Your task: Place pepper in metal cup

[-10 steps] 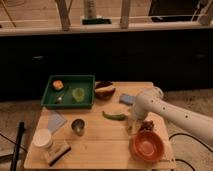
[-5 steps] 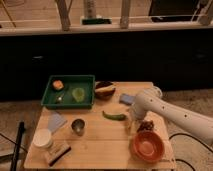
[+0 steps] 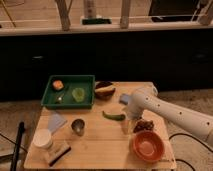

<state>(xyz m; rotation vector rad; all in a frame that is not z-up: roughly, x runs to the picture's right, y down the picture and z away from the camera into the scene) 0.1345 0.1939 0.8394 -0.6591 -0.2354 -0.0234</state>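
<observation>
As the pepper (image 3: 114, 116) lies loose mid-table, outside the metal cup (image 3: 77, 126), the gripper (image 3: 129, 119) hangs at its right-edge end, presumably to grab, grip unreadable.

Lab-like room — wooden table (image 3: 102, 146), gripper (image 3: 131, 119) beside pepper (image 3: 114, 116)

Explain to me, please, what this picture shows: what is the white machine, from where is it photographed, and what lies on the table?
The white machine is a robot arm reaching in from the right. Its gripper, the grasping end, hangs low just right of the green pepper in the picture; the green pepper lies on the wooden table and seems not held. One camera looks down on the table from its near side. Left of the pepper stands the metal cup. Also there: a green tray, an orange bowl and a white container.
</observation>
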